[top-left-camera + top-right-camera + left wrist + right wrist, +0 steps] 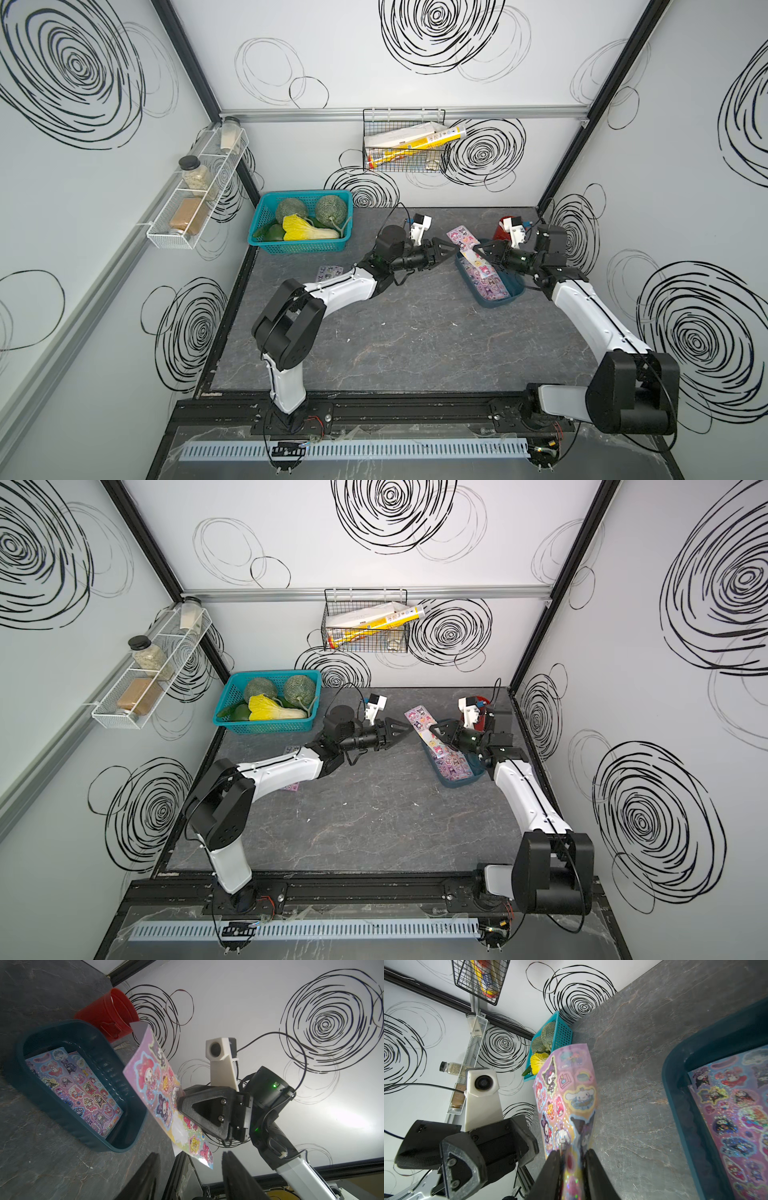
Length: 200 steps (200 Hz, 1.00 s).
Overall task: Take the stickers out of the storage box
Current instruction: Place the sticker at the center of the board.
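Observation:
The dark teal storage box [490, 305] [453, 785] [68, 1113] [675, 1076] sits at the table's right, with stickers [486, 278] [79, 1088] [733, 1118] lying flat inside. My right gripper [478, 250] [571, 1153] is shut on one pink sticker sheet [459, 239] [419, 719] [158, 1084] [566, 1093], held up over the box's far end. Facing it, my left gripper [455, 245] [190, 1154] is open, and the sheet's free corner reaches in between its jaws. Another sticker sheet [328, 272] lies on the table, partly hidden under my left arm.
A red cup [500, 230] [108, 1014] stands just behind the box. A bright-blue lattice basket [307, 247] of vegetables is at the back left. On the walls hang a wire basket [405, 141] and a white jar rack [195, 191].

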Motion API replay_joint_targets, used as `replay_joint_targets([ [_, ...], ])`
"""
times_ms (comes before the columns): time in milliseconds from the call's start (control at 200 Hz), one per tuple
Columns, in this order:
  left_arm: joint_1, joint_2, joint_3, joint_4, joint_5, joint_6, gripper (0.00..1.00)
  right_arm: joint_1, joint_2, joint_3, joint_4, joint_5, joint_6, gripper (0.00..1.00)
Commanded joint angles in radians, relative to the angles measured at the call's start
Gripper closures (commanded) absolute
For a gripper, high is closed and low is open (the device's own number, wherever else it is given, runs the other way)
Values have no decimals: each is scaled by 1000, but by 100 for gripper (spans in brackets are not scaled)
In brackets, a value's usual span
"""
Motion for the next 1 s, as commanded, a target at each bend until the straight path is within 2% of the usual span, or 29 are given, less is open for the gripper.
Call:
replay_joint_targets([
  [0,-7,24,40,71,17,-19,48,22,-35,-4,43,9,34,74],
  [265,-8,44,66,73,14,-24,54,60,-48,-2,57,18,61,74],
  [340,-8,44,71,80,12,-28,60,74,-46,-4,55,22,61,74],
  [421,-9,43,72,80,11,-26,71,85,-46,-8,57,27,64,74],
  [571,-7,27,55,69,5,-13,75,93,-55,-13,58,38,71,73],
  [716,6,-8,29,53,-1,8,94,95,-63,-4,41,46,67,71],
  [791,20,-40,1,43,-5,23,100,95,-71,-1,34,56,67,62],
  [956,74,-136,-58,-65,12,117,100,95,-41,97,-61,74,12,32],
  [996,91,-157,-62,-112,32,158,100,95,-13,138,-83,64,-4,28],
])
